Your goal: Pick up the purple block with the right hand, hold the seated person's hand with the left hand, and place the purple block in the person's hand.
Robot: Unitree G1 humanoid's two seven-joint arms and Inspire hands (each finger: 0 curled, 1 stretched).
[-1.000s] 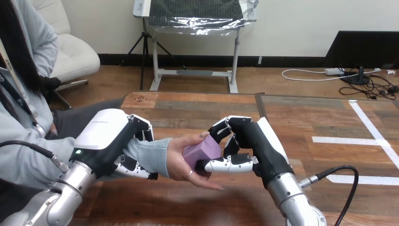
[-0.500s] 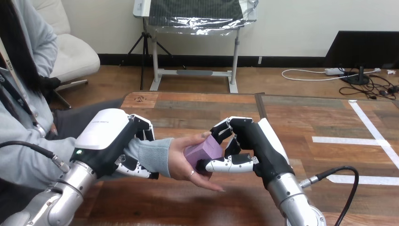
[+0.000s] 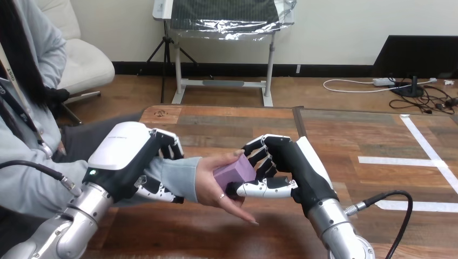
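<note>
The purple block (image 3: 234, 172) lies in the palm of the person's hand (image 3: 216, 186), which reaches in from the left over the table. My right hand (image 3: 286, 167) is at the block's right side, its fingers curled against that side and its thumb under the block's near edge, pinching it. My left hand (image 3: 127, 162) is wrapped round the person's grey-sleeved wrist (image 3: 175, 178), with fingers over the top and the thumb curled beneath it.
The wooden table (image 3: 227, 127) stretches ahead, with bare boards behind and to the right of the hands. White tape lines (image 3: 426, 162) mark the table's right part. The person's sleeved arm enters from the left edge.
My left hand and the person's wrist have shifted slightly right and up. The person's hand tilted a little, fingertips lower. The block stays between my right fingers and the palm.
</note>
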